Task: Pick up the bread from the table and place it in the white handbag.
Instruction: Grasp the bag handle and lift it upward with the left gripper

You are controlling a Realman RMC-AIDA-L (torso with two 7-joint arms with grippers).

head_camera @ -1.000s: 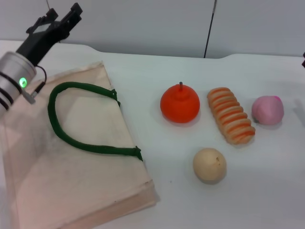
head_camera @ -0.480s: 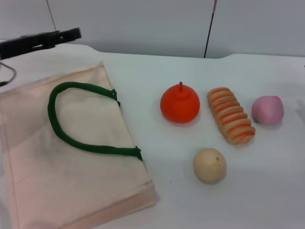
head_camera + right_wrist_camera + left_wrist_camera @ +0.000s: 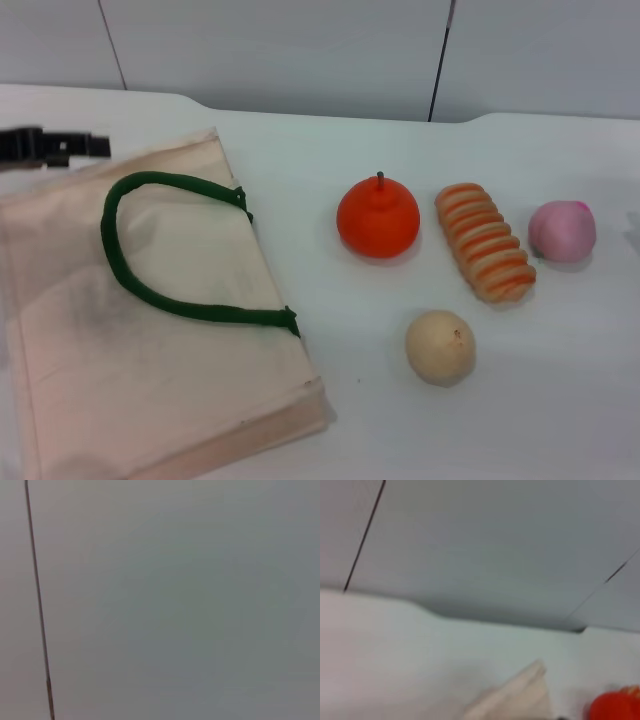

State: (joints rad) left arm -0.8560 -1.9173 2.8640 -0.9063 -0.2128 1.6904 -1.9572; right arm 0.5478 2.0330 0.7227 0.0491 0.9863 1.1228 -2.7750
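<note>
1. One white handbag (image 3: 150, 330) lies flat on the table (image 3: 330, 180), green handles (image 3: 130, 260) on top.
2. The orange fruit (image 3: 377, 219) sits right of the handbag.
3. The bread (image 3: 484, 255) lies beyond the fruit, farther from the handbag, untouched.
4. The left gripper (image 3: 50, 146) pokes in at the handbag's far left corner; I cannot tell how its jaws stand.

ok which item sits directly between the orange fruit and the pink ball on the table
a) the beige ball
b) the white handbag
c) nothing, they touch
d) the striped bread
d, in the head view the bread lies on the table with the orange fruit on one side and the pink ball on the other, untouched by either.
</note>
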